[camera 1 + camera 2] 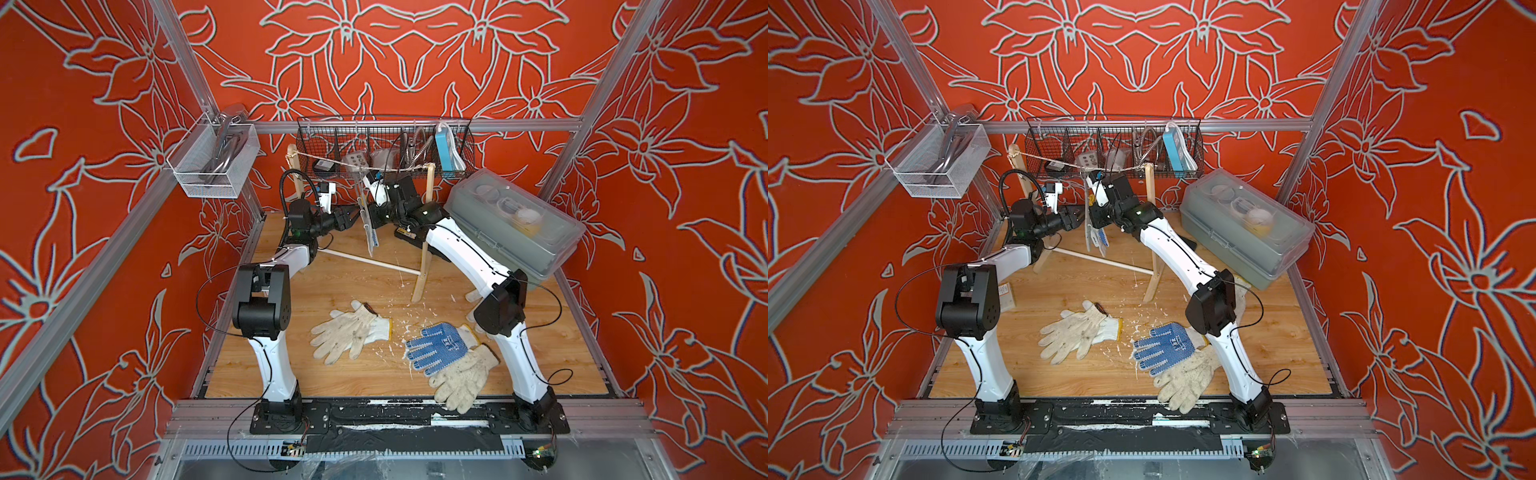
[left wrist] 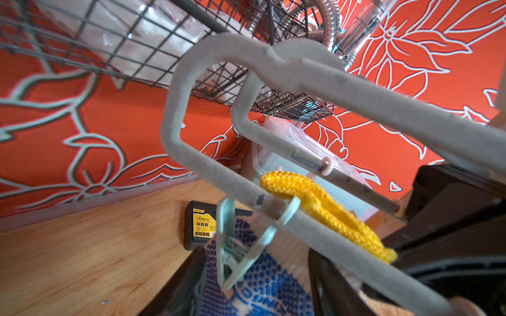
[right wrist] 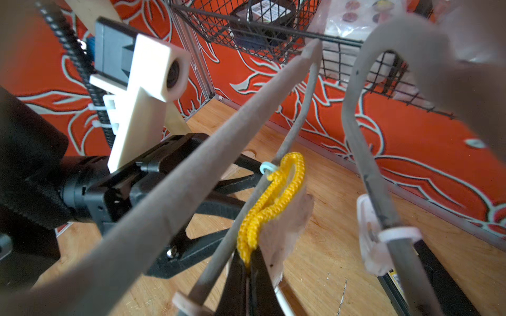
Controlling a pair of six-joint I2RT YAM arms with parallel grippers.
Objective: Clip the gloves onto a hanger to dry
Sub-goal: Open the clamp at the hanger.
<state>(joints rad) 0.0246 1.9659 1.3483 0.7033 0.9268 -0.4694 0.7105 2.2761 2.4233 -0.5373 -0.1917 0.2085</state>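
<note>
A grey hanger (image 1: pixel 369 226) hangs upright between my two grippers at the back of the table. A blue-dotted glove (image 2: pixel 262 284) with a yellow cuff (image 3: pixel 271 202) lies against the hanger's lower bar. My right gripper (image 3: pixel 246 264) is shut on that cuff. My left gripper (image 2: pixel 257 254) is open, its fingers on either side of a teal clip (image 2: pixel 232 246) that sits over the glove without touching it. Other gloves lie on the table in both top views: an off-white pair (image 1: pixel 353 332), a blue-dotted one (image 1: pixel 436 347) and an off-white one (image 1: pixel 461 378) under it.
A black wire basket (image 1: pixel 386 141) hangs on the back rail just above the hanger. A grey lidded box (image 1: pixel 515 224) stands at the back right. A wooden rack (image 1: pixel 424 266) with a rope stands behind the arms. A black case (image 2: pixel 200 224) lies on the floor below.
</note>
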